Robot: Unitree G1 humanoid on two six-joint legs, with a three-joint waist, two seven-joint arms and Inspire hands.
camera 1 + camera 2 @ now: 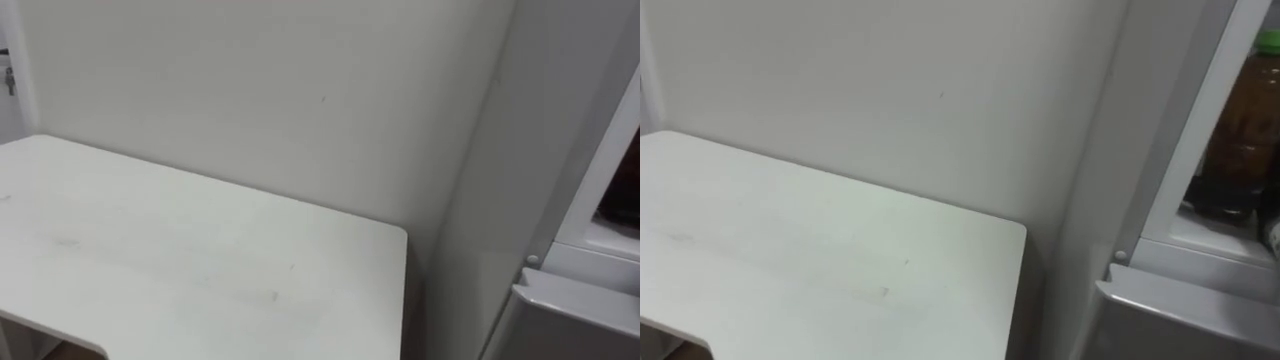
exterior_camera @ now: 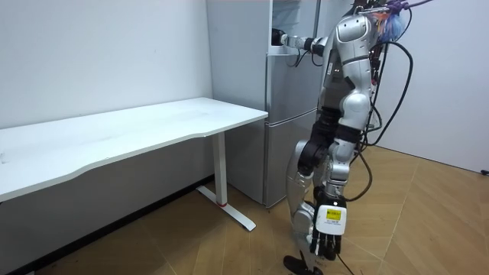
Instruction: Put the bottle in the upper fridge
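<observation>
A brown bottle point(image 1: 1244, 120) with a green cap stands upright inside the open upper compartment of the grey fridge point(image 2: 290, 114), on its white shelf point(image 1: 1220, 243) at the right eye view's far right. In the room view I stand in front of the fridge with my right arm stretched out at shoulder height. My right hand point(image 2: 280, 38) is inside the upper compartment, and its fingers are too small and dark to read. My left hand point(image 2: 325, 238) hangs low by my legs with relaxed fingers, holding nothing.
A white desk point(image 1: 180, 250) stands along the wall to the left of the fridge, its right corner point(image 1: 1012, 240) close to the fridge's side. The top edge of the lower fridge door point(image 1: 570, 300) juts out at lower right. Wooden floor lies behind me.
</observation>
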